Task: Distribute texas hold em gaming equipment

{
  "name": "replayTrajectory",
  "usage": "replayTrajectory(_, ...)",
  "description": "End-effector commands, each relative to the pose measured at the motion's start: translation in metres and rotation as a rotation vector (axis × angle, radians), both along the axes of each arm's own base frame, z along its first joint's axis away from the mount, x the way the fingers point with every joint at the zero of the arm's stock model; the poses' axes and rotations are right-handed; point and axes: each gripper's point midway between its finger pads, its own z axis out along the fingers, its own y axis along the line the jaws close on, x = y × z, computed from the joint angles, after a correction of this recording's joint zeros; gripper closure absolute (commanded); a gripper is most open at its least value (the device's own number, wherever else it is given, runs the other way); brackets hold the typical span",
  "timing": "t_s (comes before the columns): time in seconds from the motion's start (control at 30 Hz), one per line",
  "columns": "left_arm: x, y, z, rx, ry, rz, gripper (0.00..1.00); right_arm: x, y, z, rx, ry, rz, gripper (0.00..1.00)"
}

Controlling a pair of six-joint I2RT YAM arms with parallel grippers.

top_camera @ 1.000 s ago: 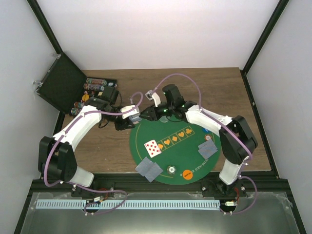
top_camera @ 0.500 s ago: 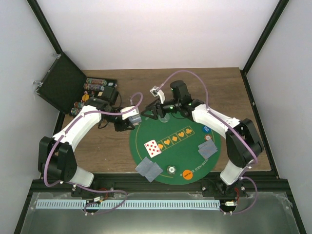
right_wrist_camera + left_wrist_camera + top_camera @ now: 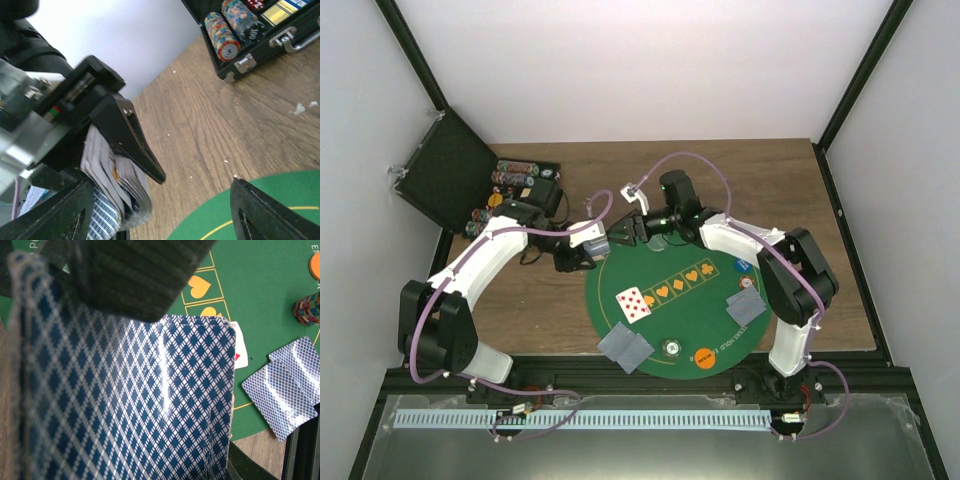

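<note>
My left gripper (image 3: 576,256) is shut on a deck of blue diamond-backed playing cards (image 3: 125,400) (image 3: 116,187) at the green mat's (image 3: 690,320) left edge. The deck fills the left wrist view. My right gripper (image 3: 618,236) (image 3: 160,217) hovers just right of the deck, open, with nothing between its fingers (image 3: 265,215). The deck's fanned edge sits by its left finger. On the mat lie a face-up red-pip card (image 3: 634,303), face-down cards (image 3: 624,347) (image 3: 746,307), an orange token (image 3: 705,357), a stack of chips and a blue chip (image 3: 742,266).
An open black chip case (image 3: 515,188) with rows of chips (image 3: 223,36) stands at the back left, its lid (image 3: 445,182) raised against the wall. Bare wooden tabletop (image 3: 750,185) lies behind the mat. Black frame posts run along both sides.
My right gripper's jaws have opened wider, and its wrist swung slightly away from the deck and back. The left arm and the deck have stayed put.
</note>
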Motion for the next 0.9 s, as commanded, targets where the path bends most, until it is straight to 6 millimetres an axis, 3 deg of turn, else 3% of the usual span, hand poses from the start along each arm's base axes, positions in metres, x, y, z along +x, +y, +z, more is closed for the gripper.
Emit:
replayTrajectory(0.0, 0.003, -0.009, 0.019, -0.054, -0.04, -0.024, 0.63, -0.005, 0.014, 0.02, 0.078, -0.02, 0.066, 0.25)
replayTrajectory(0.23, 0.006, -0.01, 0.025, -0.064, -0.061, -0.025, 0.63, -0.005, 0.035, 0.004, 0.061, 0.03, 0.085, 0.27)
replayTrajectory(0.37, 0.005, -0.01, 0.026, -0.066, -0.076, -0.038, 0.63, -0.008, 0.045, 0.006, 0.073, 0.049, 0.112, 0.34)
replayTrajectory(0.67, 0.007, -0.009, 0.026, -0.046, -0.135, -0.084, 0.6, -0.02, 0.047, 0.005, 0.076, 0.101, 0.153, 0.81)
replayTrajectory(0.77, 0.013, -0.009, 0.025, -0.034, -0.163, -0.08, 0.43, -0.023, 0.045, 0.006, 0.076, 0.105, 0.158, 0.94)
replayTrajectory(0.87, 0.024, -0.007, 0.02, -0.01, -0.197, -0.062, 0.3, -0.026, 0.043, 0.009, 0.078, 0.104, 0.159, 0.99)
